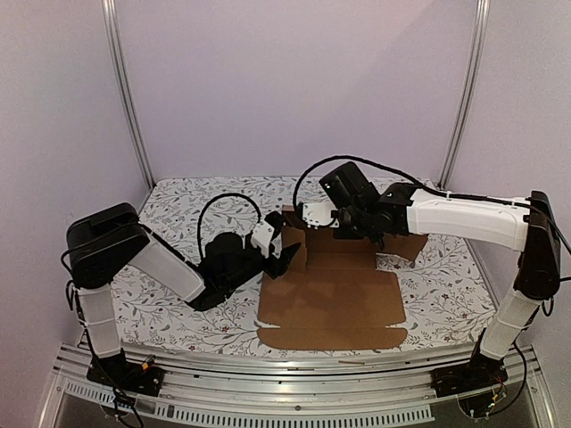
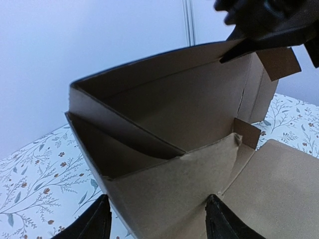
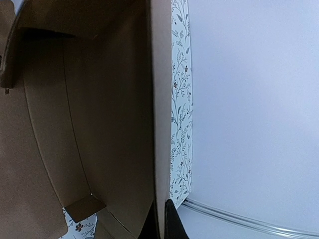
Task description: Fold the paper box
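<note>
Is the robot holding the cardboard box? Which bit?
Yes. The right gripper pinches the paper box by the top edge of its raised far wall. The left gripper has its jaws open, gripping nothing.

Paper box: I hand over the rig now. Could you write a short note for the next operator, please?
Left gripper: open, fingers either side of the raised left wall.
Right gripper: shut on the rear wall edge, holding it upright.
Paper box: centre of the table.
Done: rear and left walls raised.
Left to do: right flap, sticking out sideways, and front panel, flat.
</note>
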`<action>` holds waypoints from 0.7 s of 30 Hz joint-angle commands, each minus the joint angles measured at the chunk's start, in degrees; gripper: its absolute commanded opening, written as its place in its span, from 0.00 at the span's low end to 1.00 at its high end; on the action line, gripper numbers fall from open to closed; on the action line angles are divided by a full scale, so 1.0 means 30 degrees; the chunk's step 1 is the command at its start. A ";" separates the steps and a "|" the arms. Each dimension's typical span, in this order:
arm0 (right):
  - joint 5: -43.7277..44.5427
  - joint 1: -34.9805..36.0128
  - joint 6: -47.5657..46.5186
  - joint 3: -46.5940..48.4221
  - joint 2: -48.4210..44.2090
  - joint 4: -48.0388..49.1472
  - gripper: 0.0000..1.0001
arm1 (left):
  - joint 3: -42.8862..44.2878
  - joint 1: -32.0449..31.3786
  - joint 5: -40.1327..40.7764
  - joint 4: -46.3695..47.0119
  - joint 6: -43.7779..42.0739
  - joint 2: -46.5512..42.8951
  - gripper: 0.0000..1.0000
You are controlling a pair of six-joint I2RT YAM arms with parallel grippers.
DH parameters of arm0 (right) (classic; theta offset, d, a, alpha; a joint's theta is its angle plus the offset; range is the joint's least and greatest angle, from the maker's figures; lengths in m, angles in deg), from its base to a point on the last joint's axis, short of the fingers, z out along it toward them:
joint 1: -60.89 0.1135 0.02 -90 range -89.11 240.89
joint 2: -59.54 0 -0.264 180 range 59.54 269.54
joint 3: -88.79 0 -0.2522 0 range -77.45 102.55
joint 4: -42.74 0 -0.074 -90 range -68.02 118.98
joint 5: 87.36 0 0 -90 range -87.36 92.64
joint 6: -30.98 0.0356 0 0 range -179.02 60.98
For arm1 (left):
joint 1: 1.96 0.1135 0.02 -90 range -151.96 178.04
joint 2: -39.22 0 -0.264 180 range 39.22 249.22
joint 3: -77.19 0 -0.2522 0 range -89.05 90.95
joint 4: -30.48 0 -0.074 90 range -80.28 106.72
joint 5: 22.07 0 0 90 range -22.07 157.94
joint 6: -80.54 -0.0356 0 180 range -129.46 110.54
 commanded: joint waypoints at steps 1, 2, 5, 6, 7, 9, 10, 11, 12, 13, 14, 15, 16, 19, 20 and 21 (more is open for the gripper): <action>-0.3057 0.0665 -0.0494 -0.0043 0.0740 -0.3023 0.00 | -0.0171 -0.0023 -0.0793 -0.1876 0.0052 -0.0973 0.65; -0.3111 0.0669 -0.0525 0.0130 0.0775 -0.3105 0.00 | -0.0185 0.0025 -0.0631 -0.2115 0.0049 -0.1085 0.65; -0.2921 0.0597 -0.0304 0.0679 0.0985 -0.3185 0.00 | -0.0580 0.0143 -0.0001 -0.2164 0.0198 -0.1457 0.65; -0.2687 0.0536 -0.0205 0.0920 0.1130 -0.3136 0.00 | -0.0822 0.0218 0.0205 -0.1975 0.0324 -0.1577 0.65; -0.2391 0.0422 -0.0105 0.1184 0.1246 -0.3079 0.00 | -0.1109 0.0301 0.0212 -0.1725 0.0464 -0.1699 0.65; -0.1949 0.0196 0.0276 0.1743 0.1572 -0.2958 0.00 | -0.1672 0.0422 -0.0019 -0.1129 0.0638 -0.2067 0.66; -0.1771 0.0105 0.0384 0.1906 0.1672 -0.2906 0.00 | -0.1918 0.0484 -0.0303 -0.0949 0.0683 -0.2210 0.67; -0.1558 0.0079 0.0485 0.1945 0.1755 -0.2794 0.00 | -0.2085 0.0528 -0.0478 -0.0926 0.0709 -0.2342 0.67; -0.1264 0.0101 0.0459 0.1869 0.1794 -0.2556 0.00 | -0.2204 0.0574 -0.0675 -0.0967 0.0758 -0.2461 0.68; -0.0907 0.0078 0.0315 0.1698 0.1832 -0.2285 0.00 | -0.2293 0.0605 -0.0923 -0.1038 0.0767 -0.2571 0.68; -0.0689 0.0112 0.0188 0.1523 0.1839 -0.2108 0.00 | -0.2413 0.0660 -0.1163 -0.1051 0.0820 -0.2632 0.68; -0.0453 0.0127 0.0033 0.1292 0.1855 -0.1914 0.00 | -0.2513 0.0700 -0.1332 -0.1053 0.0922 -0.2680 0.68; -0.0189 0.0151 -0.0214 0.1015 0.1867 -0.1648 0.00 | -0.2602 0.0757 -0.1478 -0.1078 0.1015 -0.2734 0.68; 0.0723 0.0404 -0.0631 -0.0046 0.1692 -0.0283 0.00 | -0.2939 0.0877 -0.1680 -0.1031 0.1067 -0.2785 0.68; 0.1134 0.0504 -0.0751 -0.0438 0.1577 0.0339 0.00 | -0.3102 0.0947 -0.1712 -0.0795 0.1410 -0.2805 0.68; 0.1573 0.0667 -0.0865 -0.0813 0.1467 0.1073 0.00 | -0.3362 0.1047 -0.1789 -0.0508 0.1658 -0.2801 0.67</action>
